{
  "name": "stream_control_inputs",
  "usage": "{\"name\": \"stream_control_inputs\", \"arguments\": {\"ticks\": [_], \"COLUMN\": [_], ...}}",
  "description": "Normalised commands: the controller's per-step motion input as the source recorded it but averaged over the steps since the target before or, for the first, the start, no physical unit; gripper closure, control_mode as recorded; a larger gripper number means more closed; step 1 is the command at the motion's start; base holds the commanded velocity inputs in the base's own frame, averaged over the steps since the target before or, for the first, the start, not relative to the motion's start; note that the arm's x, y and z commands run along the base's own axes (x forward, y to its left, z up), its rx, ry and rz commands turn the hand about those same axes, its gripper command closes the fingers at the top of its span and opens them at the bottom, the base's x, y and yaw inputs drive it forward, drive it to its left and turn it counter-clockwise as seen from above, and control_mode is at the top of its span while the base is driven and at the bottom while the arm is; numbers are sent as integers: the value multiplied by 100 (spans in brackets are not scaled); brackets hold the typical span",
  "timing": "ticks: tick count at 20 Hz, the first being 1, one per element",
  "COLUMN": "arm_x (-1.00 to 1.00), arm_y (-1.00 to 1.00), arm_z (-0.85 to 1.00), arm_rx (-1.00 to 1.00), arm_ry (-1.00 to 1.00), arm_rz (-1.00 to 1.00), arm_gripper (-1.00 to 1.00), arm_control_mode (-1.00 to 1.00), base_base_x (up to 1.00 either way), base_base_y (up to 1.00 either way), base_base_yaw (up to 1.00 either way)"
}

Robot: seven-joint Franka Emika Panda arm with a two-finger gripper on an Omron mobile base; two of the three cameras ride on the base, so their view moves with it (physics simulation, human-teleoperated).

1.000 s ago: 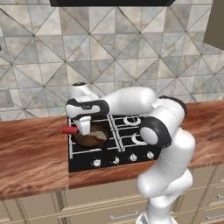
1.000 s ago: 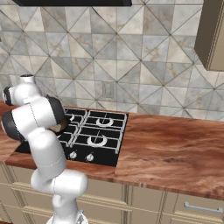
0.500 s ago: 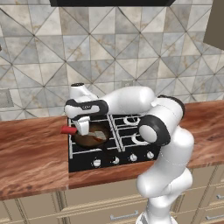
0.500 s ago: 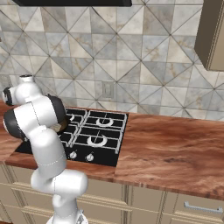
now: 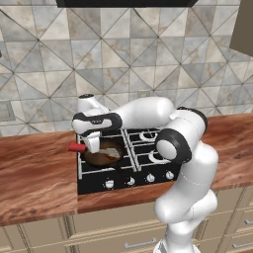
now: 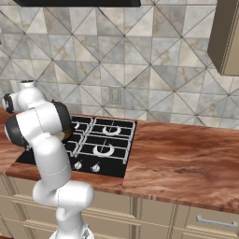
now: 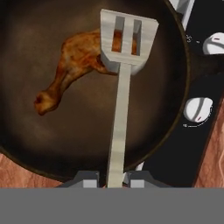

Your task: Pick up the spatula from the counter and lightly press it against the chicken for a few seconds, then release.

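Drifted slightly toward the left end of the desk [image 5: 34,178] over the last second, then held nearly still above the pan [image 7: 39,127]. Found pinching the spatula [image 7: 119,113] partway along its length between the jaws, with the handle running straight out from between the two tips. Located the pan on the front left burner of the hob [image 5: 148,165], near the desk's front edge. Noted the slotted blade lying over the thick end of the chicken [image 7: 72,61], straight ahead of the jaws along the spatula's long axis. Noted the drumstick lying crosswise to that axis, thin end off to the left in the hand view. Appears touching; firmness of press not determinable. Judged to be at the pressing step, with a short hold and a straight lift off the meat remaining.
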Motion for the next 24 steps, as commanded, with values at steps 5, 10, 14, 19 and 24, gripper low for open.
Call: {"name": "stream_control_inputs", "arguments": {"ticks": [5,10,14,19,24], "arm_x": [0,0,0,-1,-3], "arm_y": [0,0,0,0,0], "arm_z": [-8,0,0,6,24], "arm_rx": [0,0,0,0,-1], "arm_ry": [0,0,-2,-9,-14], "arm_rz": [0,0,0,0,0], "arm_gripper": [100,100,100,100,100], "arm_control_mode": [-100,-100,-100,-100,-100], "base_base_x": [0,0,0,0,0], "base_base_y": [0,0,0,0,0], "base_base_yaw": [0,0,0,0,0]}}
